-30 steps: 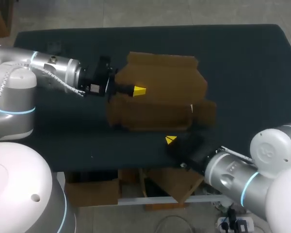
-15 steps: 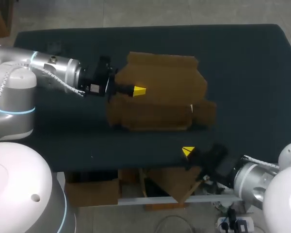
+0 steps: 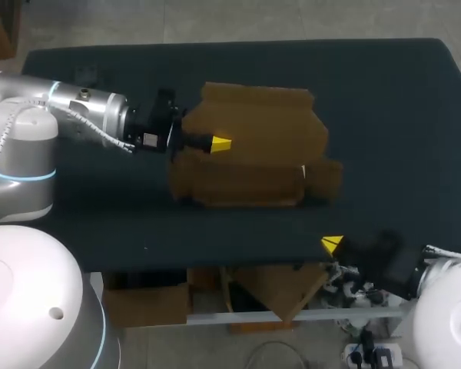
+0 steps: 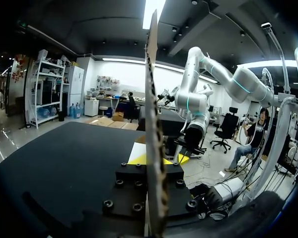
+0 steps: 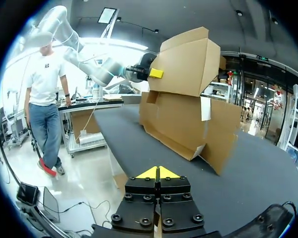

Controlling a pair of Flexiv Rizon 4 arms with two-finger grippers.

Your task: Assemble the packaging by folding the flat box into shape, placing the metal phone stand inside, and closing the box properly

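The brown cardboard box (image 3: 253, 154) stands partly folded in the middle of the table, its flaps loose and one panel raised. My left gripper (image 3: 219, 144) reaches in from the left and is shut on the box's upper panel. In the left wrist view that panel (image 4: 154, 99) runs edge-on between the fingers of the left gripper (image 4: 155, 159). My right gripper (image 3: 332, 244) is at the table's front edge, right of the box and apart from it, shut and holding nothing. The right wrist view has the right gripper (image 5: 159, 173) shut, with the box (image 5: 188, 99) ahead. No metal phone stand is visible.
The dark table (image 3: 384, 100) has bare surface to the right of and behind the box. A narrower strip of table (image 5: 248, 168) lies between the box and the front edge, where my right arm hangs.
My right gripper has pulled back to the right along the table's front edge, away from the box. The left arm and the box have stayed still.
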